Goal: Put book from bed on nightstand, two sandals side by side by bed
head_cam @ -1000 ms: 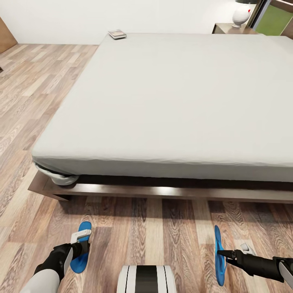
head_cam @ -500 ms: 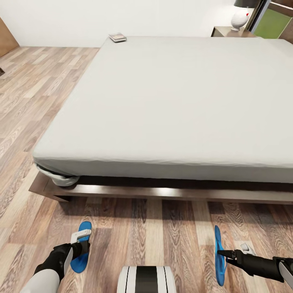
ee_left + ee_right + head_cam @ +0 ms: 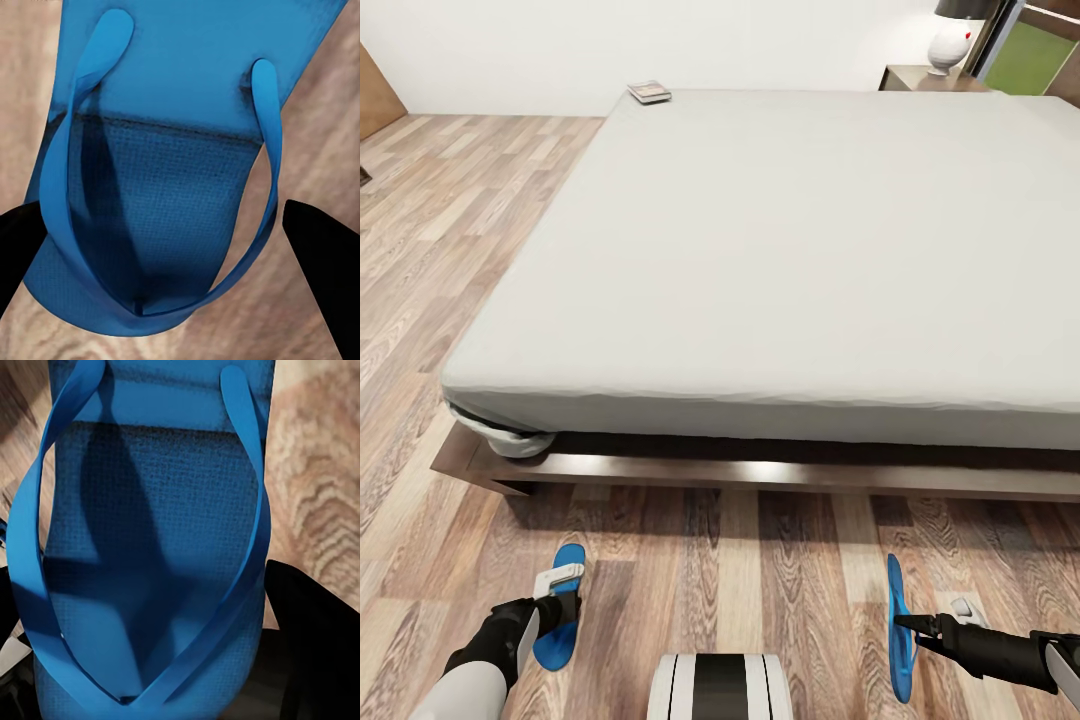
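Left pincer, low over the wood floor before the near side of the bed, has its two dark fingers on either side of the left sandal; in the left wrist view the fingers flank the blue sole and thong strap, and whether they press on it or merely bracket it cannot be told. Right pincer, reaching in from the robot's right, is clamped on the right sandal, which stands tilted up on its edge above the floor; in the right wrist view one dark finger lies just beside the blue strap. The two sandals are well apart, each by the bed's near side, with the robot's white and black trunk between them. Book lies flat at the far left corner of the grey mattress. Nightstand stands at the far right beside the bed and carries a white lamp.
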Robot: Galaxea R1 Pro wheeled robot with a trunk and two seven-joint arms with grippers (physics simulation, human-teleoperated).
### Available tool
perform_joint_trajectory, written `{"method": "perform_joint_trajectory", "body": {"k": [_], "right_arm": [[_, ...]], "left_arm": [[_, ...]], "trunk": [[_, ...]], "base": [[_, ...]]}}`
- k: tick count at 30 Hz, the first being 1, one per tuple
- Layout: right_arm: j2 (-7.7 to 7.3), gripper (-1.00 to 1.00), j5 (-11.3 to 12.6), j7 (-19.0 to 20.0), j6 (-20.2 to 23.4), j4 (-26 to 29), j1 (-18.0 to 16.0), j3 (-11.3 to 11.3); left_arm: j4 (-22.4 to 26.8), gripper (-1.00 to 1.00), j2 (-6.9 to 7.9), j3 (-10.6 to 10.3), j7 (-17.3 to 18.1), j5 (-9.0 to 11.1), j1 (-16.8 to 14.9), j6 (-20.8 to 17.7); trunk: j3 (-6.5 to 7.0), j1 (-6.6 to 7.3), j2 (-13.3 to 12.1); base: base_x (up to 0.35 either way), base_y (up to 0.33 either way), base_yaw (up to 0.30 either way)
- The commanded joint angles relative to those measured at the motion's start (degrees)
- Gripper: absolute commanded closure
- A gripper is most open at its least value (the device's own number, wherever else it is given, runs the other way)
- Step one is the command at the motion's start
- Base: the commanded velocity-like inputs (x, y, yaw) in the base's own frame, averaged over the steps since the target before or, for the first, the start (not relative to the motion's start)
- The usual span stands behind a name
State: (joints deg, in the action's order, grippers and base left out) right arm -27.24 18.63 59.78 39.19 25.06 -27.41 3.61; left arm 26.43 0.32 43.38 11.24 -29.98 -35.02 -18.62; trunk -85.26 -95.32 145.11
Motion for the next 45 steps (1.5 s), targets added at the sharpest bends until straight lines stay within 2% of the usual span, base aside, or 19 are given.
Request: {"method": "perform_joint_trajectory", "body": {"k": [1, 6, 7, 29, 42, 45], "right_arm": [[0.0, 1.0, 0.2, 0.1, 0.4, 0.0, 0.0, 0.1], [0.0, 1.0, 0.2, 0.1, 0.4, 0.0, 0.0, 0.1], [0.0, 1.0, 0.2, 0.1, 0.4, 0.0, 0.0, 0.1], [0.0, 1.0, 0.2, 0.1, 0.4, 0.0, 0.0, 0.1], [0.0, 1.0, 0.2, 0.1, 0.4, 0.0, 0.0, 0.1], [0.0, 1.0, 0.2, 0.1, 0.4, 0.0, 0.0, 0.1]], "left_arm": [[0.1, 1.0, -0.05, 0.5, 0.5, -0.6, 0.0, -0.2], [0.1, 1.0, -0.05, 0.5, 0.5, -0.6, 0.0, -0.2], [0.1, -1.0, -0.05, 0.5, 0.5, -0.6, 0.0, -0.2], [0.1, -1.0, -0.05, 0.5, 0.5, -0.6, 0.0, -0.3], [0.1, -1.0, -0.02, 0.5, 0.6, -0.6, -0.1, -0.3], [0.1, -1.0, 0.8, 0.5, 1.2, -0.5, -0.1, -0.5]], "trunk": [[-0.03, 0.01, 0.0], [-0.03, 0.01, 0.0], [-0.03, 0.01, 0.0], [-0.03, 0.01, 0.0], [2.85, 0.34, -0.2], [3.51, 0.42, -0.2]], "base": [[0.0, 0.0, 0.0], [0.0, 0.0, 0.0], [0.0, 0.0, 0.0], [0.0, 0.0, 0.0], [0.0, 0.0, 0.0], [0.0, 0.0, 0.0]]}}
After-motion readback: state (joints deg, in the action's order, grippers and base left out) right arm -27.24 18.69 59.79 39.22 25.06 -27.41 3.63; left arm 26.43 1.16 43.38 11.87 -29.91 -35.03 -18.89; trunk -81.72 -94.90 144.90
